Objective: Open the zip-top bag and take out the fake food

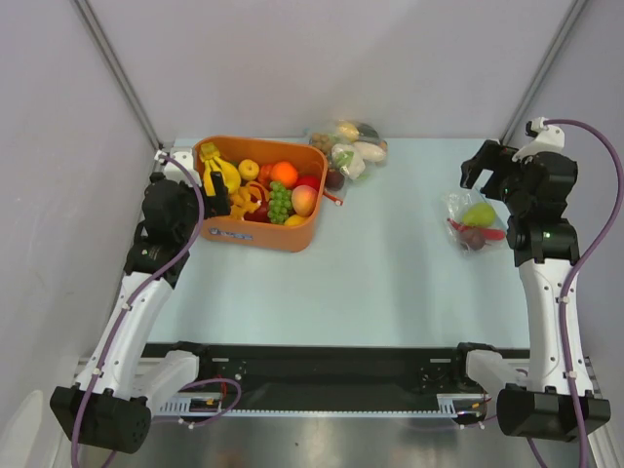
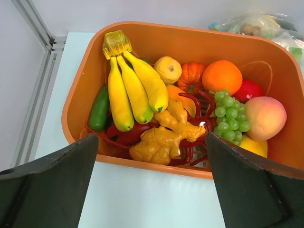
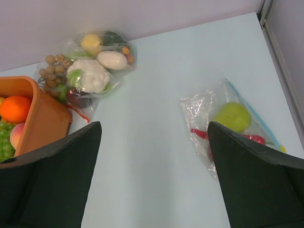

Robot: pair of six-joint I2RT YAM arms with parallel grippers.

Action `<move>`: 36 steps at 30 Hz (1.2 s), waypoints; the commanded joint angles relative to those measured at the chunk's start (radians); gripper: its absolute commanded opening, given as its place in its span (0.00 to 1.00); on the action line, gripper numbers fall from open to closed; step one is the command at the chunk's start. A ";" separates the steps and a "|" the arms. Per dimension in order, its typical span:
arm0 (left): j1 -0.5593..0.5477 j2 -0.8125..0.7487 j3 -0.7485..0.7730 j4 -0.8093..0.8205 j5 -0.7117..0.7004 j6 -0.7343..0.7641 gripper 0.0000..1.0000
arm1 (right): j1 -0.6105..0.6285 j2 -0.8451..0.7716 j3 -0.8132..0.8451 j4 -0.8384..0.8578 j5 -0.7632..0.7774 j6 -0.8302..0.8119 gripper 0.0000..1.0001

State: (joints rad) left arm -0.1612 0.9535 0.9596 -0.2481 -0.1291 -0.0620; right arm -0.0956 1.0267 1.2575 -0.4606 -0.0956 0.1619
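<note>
Black jaws on the right gripper (image 3: 153, 156) and the left gripper (image 2: 152, 161) stand spread, holding nothing. Beyond the right one, at centre-right of its frame, lies the zip-top bag (image 3: 202, 107), with the fake food (image 3: 232, 116) inside. Farther left sits an orange tub (image 2: 190, 35). This looks like the reaching step; next, the right gripper should descend and pinch the zip edge.

Clear bag (image 3: 199, 107) with a blue strip (image 3: 259, 120), green pear (image 3: 232, 117), red chili (image 3: 255, 138), orange tub (image 2: 190, 33), yellow bananas (image 2: 135, 90), pale blue table (image 3: 156, 142)

Tub (image 1: 255, 237) sitting at table's (image 1: 390, 283) back left, fruit (image 1: 280, 190) lying inside. Vegetable bag (image 1: 349, 146) lying just right of tub, farther back. Zip-top bag (image 3: 199, 107) lying far right, fake food (image 3: 232, 116) inside.
</note>
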 commanded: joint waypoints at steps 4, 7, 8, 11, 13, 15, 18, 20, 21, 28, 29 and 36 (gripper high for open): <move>-0.005 -0.013 0.039 0.027 -0.023 0.002 1.00 | -0.006 0.009 0.020 0.017 0.007 -0.004 1.00; -0.006 -0.013 0.038 0.029 -0.014 0.001 1.00 | -0.006 0.021 0.036 0.002 0.011 -0.007 1.00; -0.006 -0.015 0.036 0.029 -0.010 0.001 1.00 | -0.006 0.022 0.039 0.002 0.010 -0.007 1.00; -0.006 -0.018 0.027 0.035 -0.007 0.002 1.00 | -0.004 0.041 0.049 0.002 0.011 -0.007 1.00; -0.006 -0.018 0.024 0.033 -0.003 0.013 1.00 | -0.004 0.078 0.071 -0.006 0.019 -0.009 1.00; -0.008 -0.021 0.021 0.035 0.011 0.024 1.00 | -0.006 0.111 0.095 -0.022 0.023 -0.010 1.00; -0.006 -0.019 0.018 0.030 0.013 0.040 1.00 | -0.010 0.197 0.140 -0.050 0.045 -0.010 1.00; -0.006 -0.019 0.019 0.026 0.006 0.048 1.00 | -0.016 0.259 0.154 -0.059 0.068 -0.005 1.00; -0.008 -0.022 0.016 0.026 0.005 0.051 1.00 | -0.030 0.275 0.157 -0.056 0.073 0.001 1.00; -0.008 -0.033 0.008 0.032 0.022 0.057 1.00 | -0.053 0.472 0.169 -0.010 0.148 -0.058 1.00; -0.008 -0.035 0.008 0.032 0.023 0.057 1.00 | -0.055 0.525 0.175 -0.009 0.155 -0.065 1.00; -0.008 -0.024 0.010 0.030 0.022 0.059 1.00 | -0.062 0.714 0.241 0.040 0.119 -0.090 1.00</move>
State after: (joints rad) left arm -0.1616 0.9375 0.9596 -0.2481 -0.1230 -0.0177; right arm -0.1532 1.7012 1.4357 -0.4808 0.0288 0.1028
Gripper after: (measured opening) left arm 0.996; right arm 0.995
